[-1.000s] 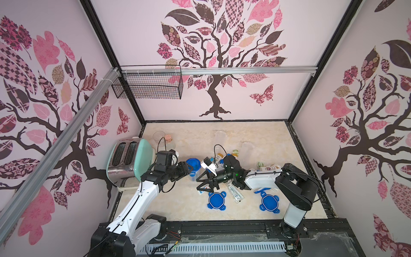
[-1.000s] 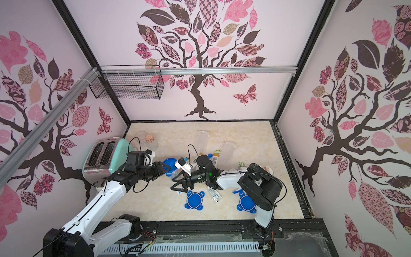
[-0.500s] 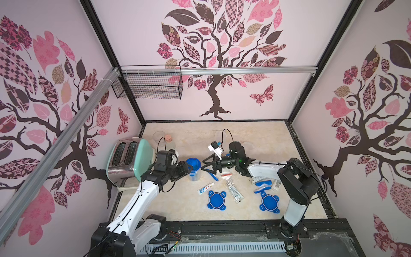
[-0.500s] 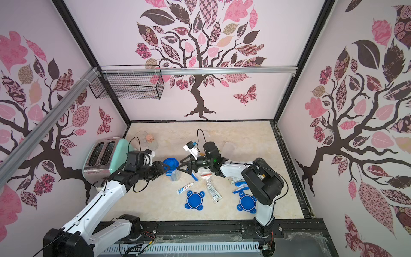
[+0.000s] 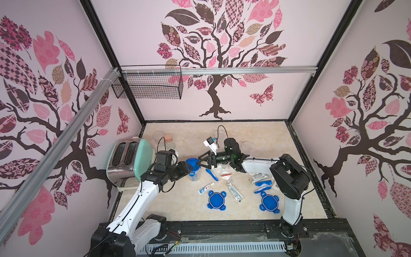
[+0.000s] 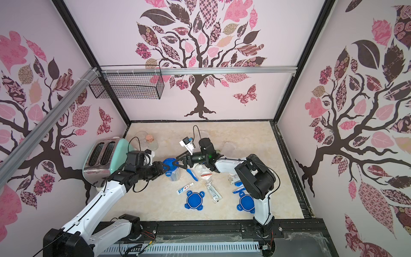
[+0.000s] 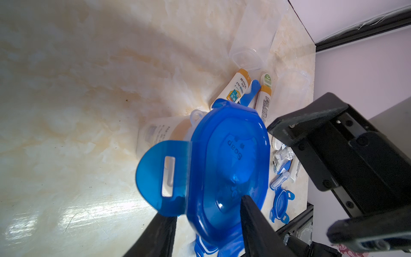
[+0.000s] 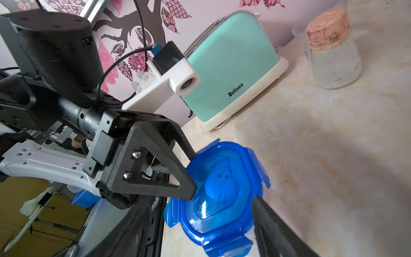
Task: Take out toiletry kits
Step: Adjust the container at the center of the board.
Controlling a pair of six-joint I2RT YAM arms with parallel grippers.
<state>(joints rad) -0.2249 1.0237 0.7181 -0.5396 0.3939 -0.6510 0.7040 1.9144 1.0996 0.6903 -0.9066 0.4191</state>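
Lid-opening step, by my reading; the lidded canister (image 5: 194, 176) stands at 9 o'clock on the desk (image 5: 178, 207); the left hand (image 5: 188, 170) is part open at its lid's edge; the right hand (image 5: 201, 163) is spread wide astride the blue lid (image 7: 226, 169); one flap (image 7: 163, 178) juts out; a kit bottle (image 7: 155, 135) sits inside; a toothpaste tube (image 5: 205, 188) lies loose at 4 o'clock of the canister; next, probably, free the other clips and lift.

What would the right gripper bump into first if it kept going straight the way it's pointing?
Most likely the blue lid on the clear canister. The right gripper points straight at it, jaws open, very close. The exact gap is hard to judge.
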